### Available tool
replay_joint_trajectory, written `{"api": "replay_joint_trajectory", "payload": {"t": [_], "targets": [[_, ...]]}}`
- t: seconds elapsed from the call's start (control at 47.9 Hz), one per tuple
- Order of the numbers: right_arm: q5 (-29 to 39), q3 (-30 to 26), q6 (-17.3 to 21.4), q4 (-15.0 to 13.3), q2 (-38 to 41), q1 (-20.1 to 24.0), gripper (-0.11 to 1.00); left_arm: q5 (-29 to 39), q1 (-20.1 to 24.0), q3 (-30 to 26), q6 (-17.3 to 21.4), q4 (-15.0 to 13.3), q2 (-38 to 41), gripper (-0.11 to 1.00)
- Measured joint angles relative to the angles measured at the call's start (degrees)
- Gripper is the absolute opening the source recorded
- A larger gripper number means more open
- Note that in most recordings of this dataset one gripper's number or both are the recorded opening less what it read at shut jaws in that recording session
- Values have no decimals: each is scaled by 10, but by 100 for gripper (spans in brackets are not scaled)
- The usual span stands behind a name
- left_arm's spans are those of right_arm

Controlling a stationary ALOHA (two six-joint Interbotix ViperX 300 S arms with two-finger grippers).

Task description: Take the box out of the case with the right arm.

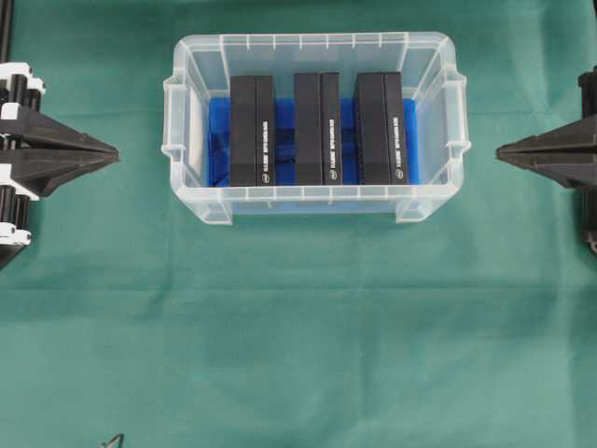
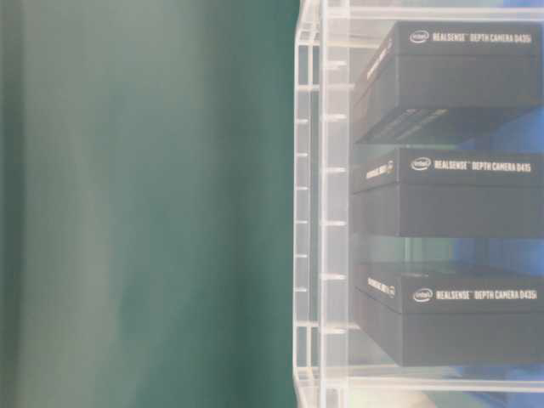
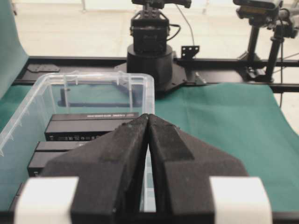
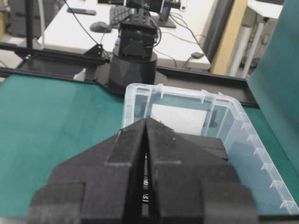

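A clear, see-through plastic case [image 1: 314, 131] with a rimmed edge and a bright blue bottom lining sits on the green cloth-covered desk [image 1: 298, 327], toward its far side. Inside it three black rectangular boxes stand on edge in a row: the left box [image 1: 253, 131], the middle box [image 1: 317, 129] and the right box [image 1: 381, 128], each apart from its neighbour. The black-and-white left claw [image 1: 114, 152] points at the case from the left, its tips together. The all-black right claw [image 1: 499, 152] points from the right, likewise closed. Both are well clear of the case.
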Motion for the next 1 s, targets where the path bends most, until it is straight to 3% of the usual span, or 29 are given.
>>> {"api": "replay_joint_trajectory", "payload": {"t": [0.188,0.438,0.668,1.002], "targets": [[48,-4,6,1,13,-4,0,41,0,-13,-2,11,0,0],[138,-55,25,1,17,-4,0,55,0,-25,-2,11,0,0],[216,-152,54,1,25,-5,0,87,0,-90,-7,11,0,0],[331,-279,76,1,60,-11,0,246,0,-200,-7,11,0,0]]}}
